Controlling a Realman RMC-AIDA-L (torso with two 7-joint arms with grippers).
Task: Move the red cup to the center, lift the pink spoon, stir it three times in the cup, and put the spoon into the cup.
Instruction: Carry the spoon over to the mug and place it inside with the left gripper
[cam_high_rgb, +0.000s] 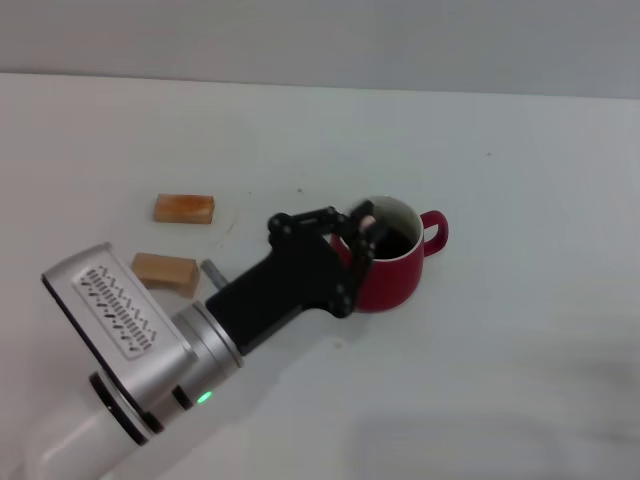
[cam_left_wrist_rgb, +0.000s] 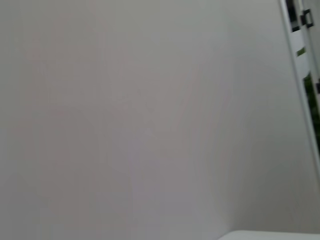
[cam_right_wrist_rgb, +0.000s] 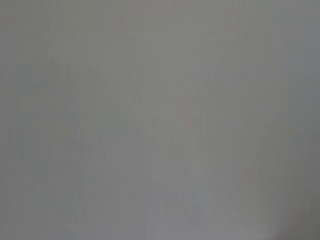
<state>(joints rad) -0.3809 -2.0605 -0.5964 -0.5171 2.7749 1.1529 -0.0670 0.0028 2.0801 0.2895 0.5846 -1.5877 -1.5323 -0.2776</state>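
The red cup stands near the middle of the white table, its handle pointing to the right and dark liquid inside. My left gripper reaches over the cup's left rim from the lower left. Its black fingers are shut on the pink spoon; only the pale pink top of the handle shows above the fingers, and the rest is hidden behind them and inside the cup. The right gripper is out of view, and the right wrist view shows only a plain grey surface.
Two tan wooden blocks lie left of the cup, one farther back and one beside my left arm's wrist. A short grey stub shows next to the nearer block. The left wrist view shows a pale surface with a dark frame and bits of green at its right edge.
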